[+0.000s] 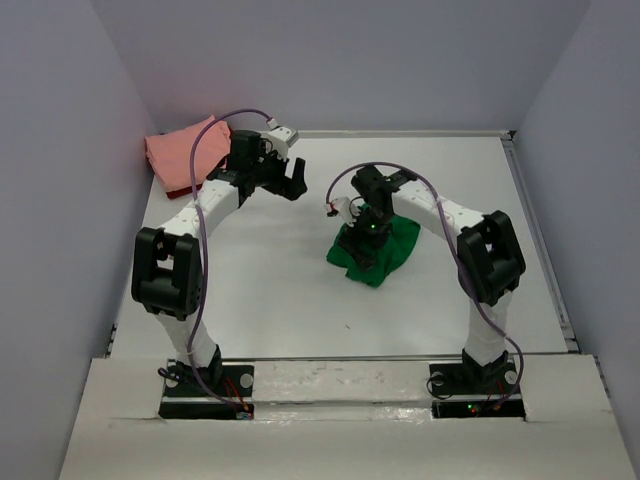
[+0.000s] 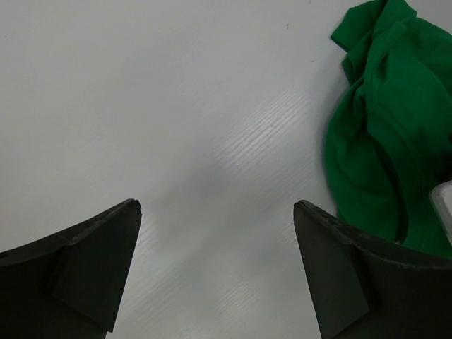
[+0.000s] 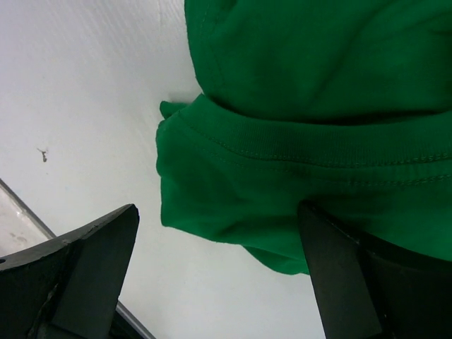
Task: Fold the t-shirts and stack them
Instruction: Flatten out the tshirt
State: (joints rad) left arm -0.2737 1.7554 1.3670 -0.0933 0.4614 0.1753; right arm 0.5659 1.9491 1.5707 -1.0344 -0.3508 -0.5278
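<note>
A bright green t-shirt (image 1: pixel 385 250) lies crumpled on the white table right of centre. It also shows in the left wrist view (image 2: pixel 388 127) and the right wrist view (image 3: pixel 318 106). A folded salmon pink t-shirt (image 1: pixel 183 152) lies at the back left corner, with a sliver of the dark red t-shirt (image 1: pixel 180 191) under it. My left gripper (image 1: pixel 291 180) (image 2: pixel 217 212) is open and empty over bare table, left of the green shirt. My right gripper (image 1: pixel 362 243) (image 3: pixel 219 219) is open at the green shirt's near-left edge, with a hem fold between its fingers.
Grey walls close in the table on the left, back and right. A metal rail (image 1: pixel 540 250) runs along the table's right edge. The arm bases stand at the near edge. A small mark (image 3: pixel 42 154) is on the table.
</note>
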